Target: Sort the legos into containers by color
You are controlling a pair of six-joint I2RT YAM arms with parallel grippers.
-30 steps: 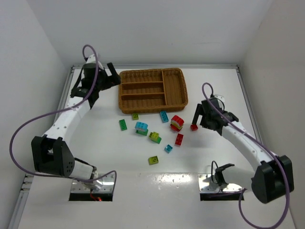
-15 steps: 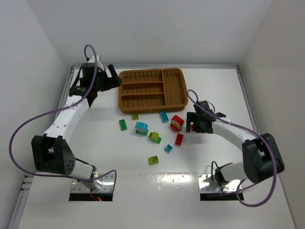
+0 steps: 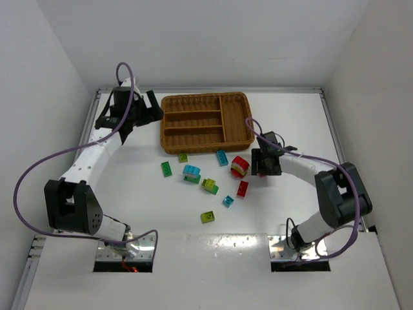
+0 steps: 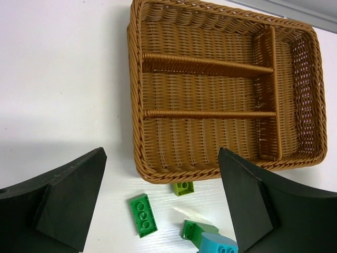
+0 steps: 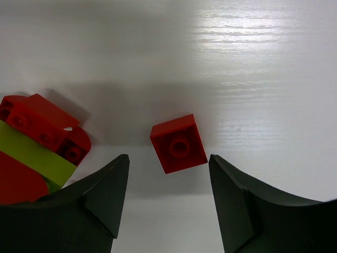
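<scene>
The brown wicker tray holds nothing in its containers. Loose legos lie in front of it: a green brick, a cyan brick, a red and yellow-green clump and a red brick. My right gripper points down beside that clump. In the right wrist view it is open, and a small red brick lies just beyond its fingertips, untouched. My left gripper hangs open and empty by the tray's left end. Its wrist view shows the tray and the green brick.
More legos lie nearer the arms: a cyan and green clump, a mixed clump, a small cyan brick and a yellow-green one. A small yellow-green brick sits against the tray's front rim. White walls enclose the table.
My right arm has swung left and lowered over the small red brick, and its jaws have narrowed. The left gripper has barely shifted.
</scene>
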